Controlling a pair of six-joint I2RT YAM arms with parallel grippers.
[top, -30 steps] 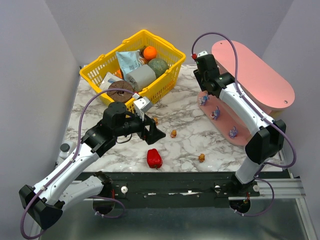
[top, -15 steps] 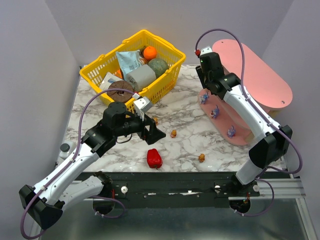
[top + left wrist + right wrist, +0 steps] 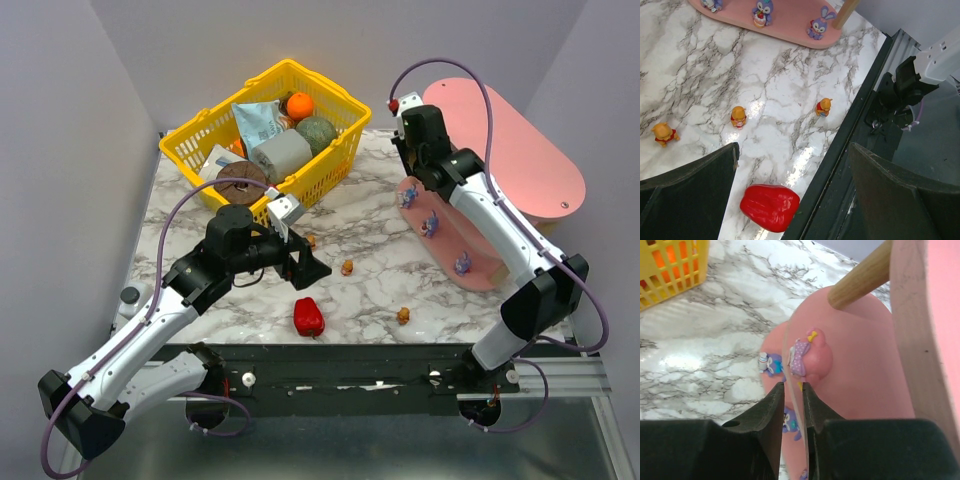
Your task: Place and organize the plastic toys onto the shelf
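My right pincer (image 3: 792,390) is closing beside a rounded pink toy (image 3: 815,357) over the bottom oval board of the smooth pink shelf (image 3: 530,160); left pincer (image 3: 793,150) gapes wide above three glossy orange figurines (image 3: 738,116) on the veined marble desk (image 3: 780,90)

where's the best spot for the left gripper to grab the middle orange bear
Probably take the bear by its body, just under the head, coming straight down from above. It looks upright on the bare table, well apart from the other two bears and the pepper, so the open left gripper has room for a finger on either side.
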